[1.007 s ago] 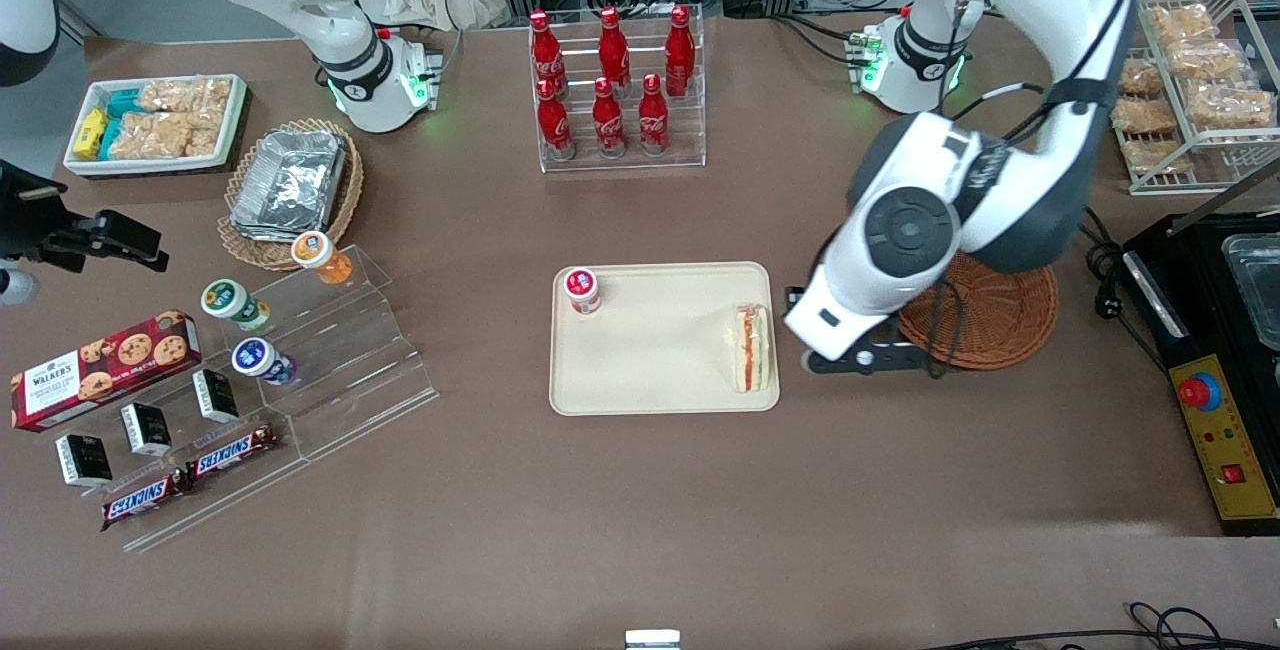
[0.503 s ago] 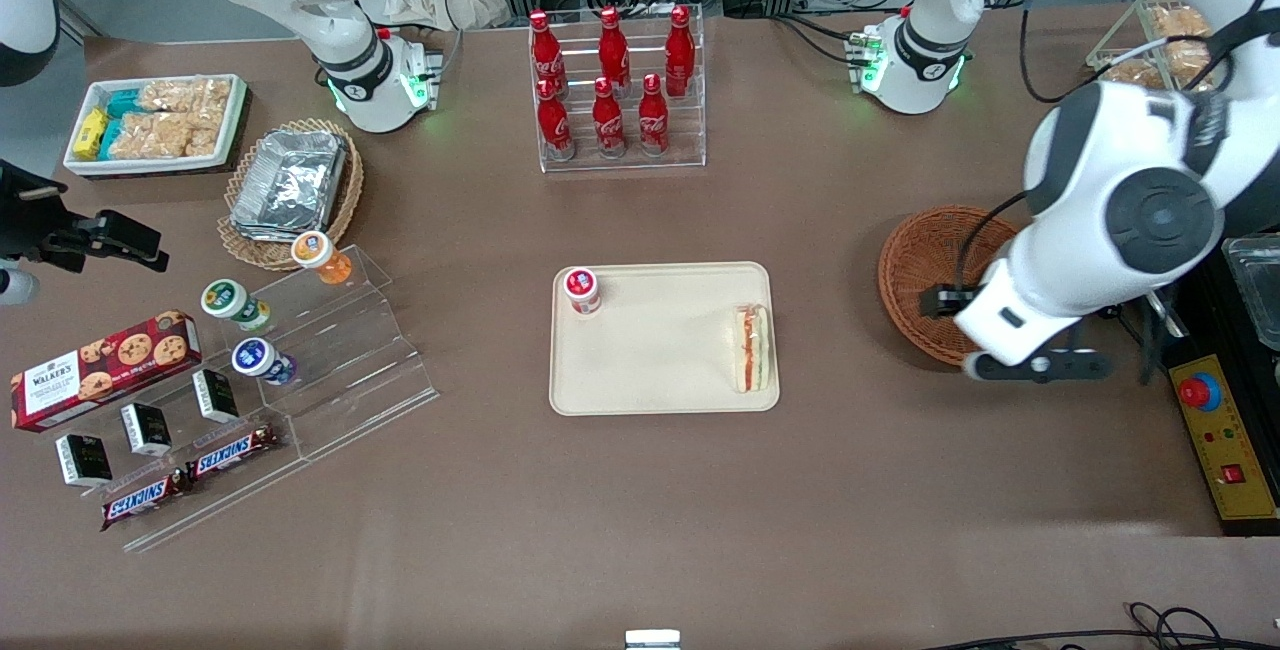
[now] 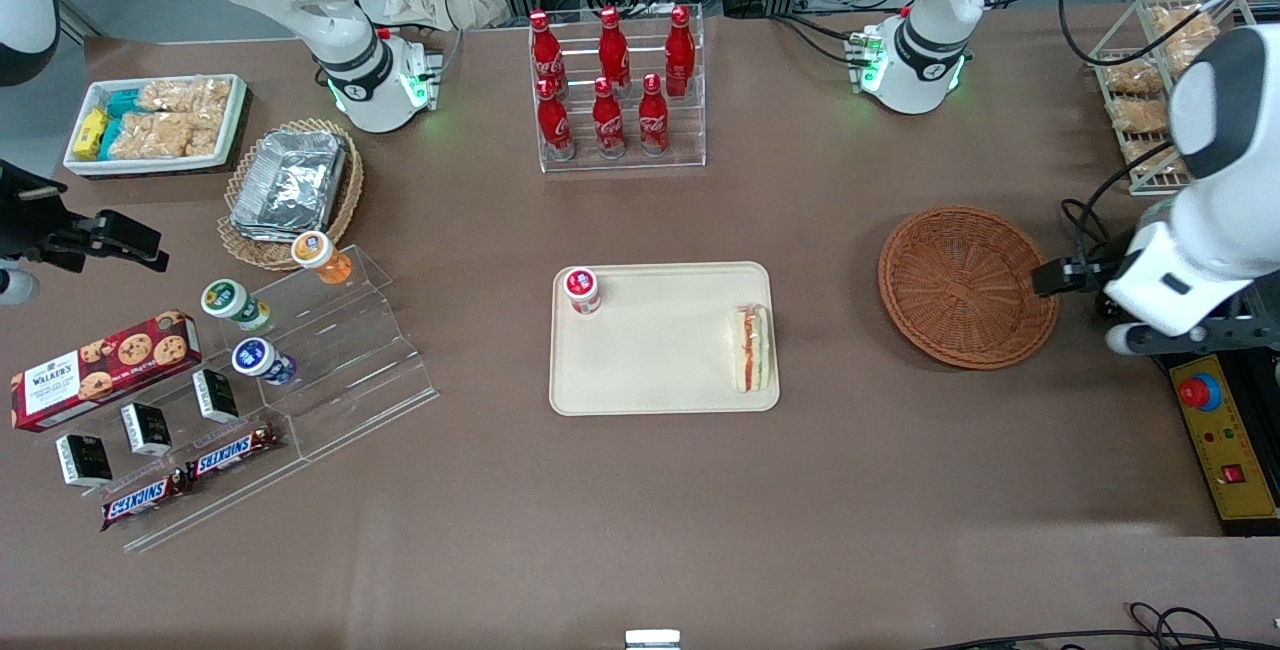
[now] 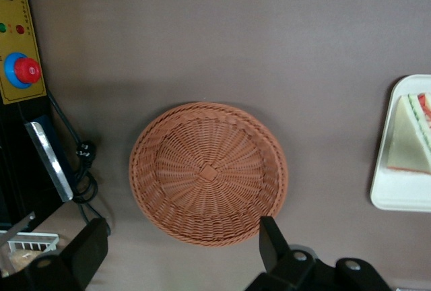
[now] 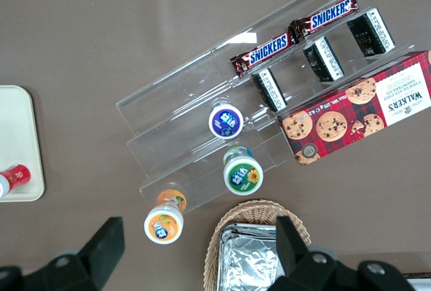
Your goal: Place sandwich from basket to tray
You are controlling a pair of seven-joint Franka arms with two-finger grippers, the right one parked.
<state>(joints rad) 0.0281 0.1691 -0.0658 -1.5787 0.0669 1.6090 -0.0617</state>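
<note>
Your sandwich (image 3: 752,348) lies on the tray (image 3: 660,370), against the tray's rim toward the working arm's end, filling edge up; taking the tray as a clock face in the front view, it sits at about 3 o'clock. A red-capped small bottle (image 3: 582,290) lies at the tray's 10 o'clock corner.

The basket (image 3: 966,286) rests on the tabletop (image 3: 640,490) near the tray, toward the working arm's end, with nothing in it. The left wrist view confirms this: you see the whole woven floor of the basket (image 4: 208,172) bare, plus only a corner of the tray (image 4: 397,200) with a slice of the sandwich (image 4: 412,136). That view also shows the pincer (image 4: 178,250) released, its two fingers spread wide with nothing between them. In the front view, the finger state cannot be read clearly.

Against the front view half a second ago, the pincer has moved across the basket and now hangs over its rim farthest from the tray. A second ago it was just beside the tray. Sandwich, tray and basket are unchanged.
</note>
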